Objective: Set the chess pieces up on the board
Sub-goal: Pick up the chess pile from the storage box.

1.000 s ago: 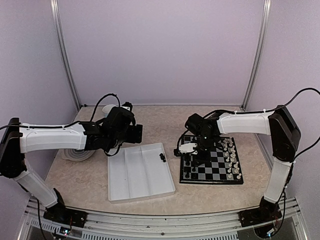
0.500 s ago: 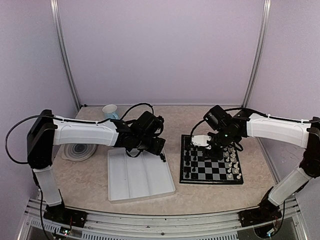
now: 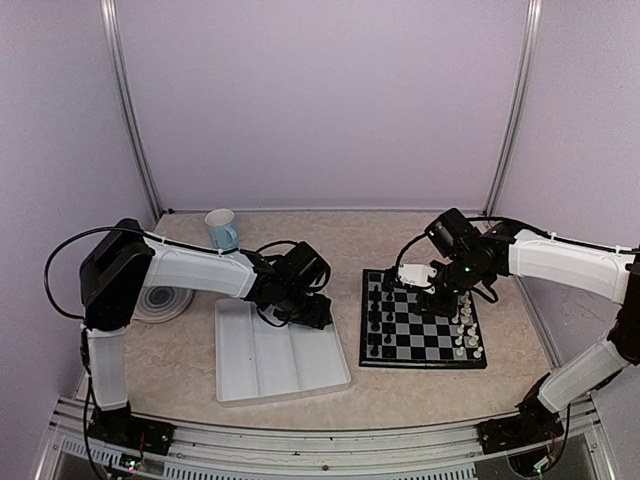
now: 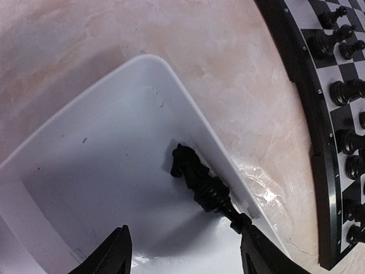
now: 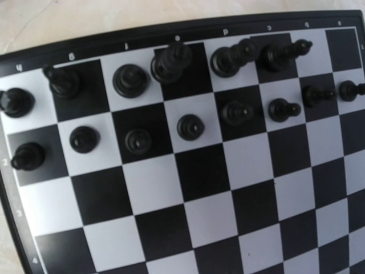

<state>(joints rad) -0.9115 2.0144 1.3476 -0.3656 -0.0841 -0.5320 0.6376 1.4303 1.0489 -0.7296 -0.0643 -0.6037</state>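
Two black chess pieces (image 4: 197,181) lie end to end against the white tray's (image 4: 85,171) right wall; in the top view (image 3: 325,318) they are hidden by my left gripper. My left gripper (image 4: 185,254) is open just above them, and its right fingertip (image 4: 254,248) is close to the end of the near piece. The gripper also shows in the top view (image 3: 312,310). The board (image 3: 425,328) holds black pieces (image 3: 376,310) on its left two files and white pieces (image 3: 464,325) on its right. My right gripper (image 3: 437,293) hovers over the board; its fingers do not show in the right wrist view, which looks down on the black rows (image 5: 171,63).
A blue and white mug (image 3: 221,228) stands at the back left. A round grey disc (image 3: 160,300) lies left of the tray (image 3: 270,360). The board's black border (image 4: 296,85) runs close along the tray's right side.
My left arm has swung right and down to the tray's far right corner. My right arm has moved from the board's left edge toward its far middle.
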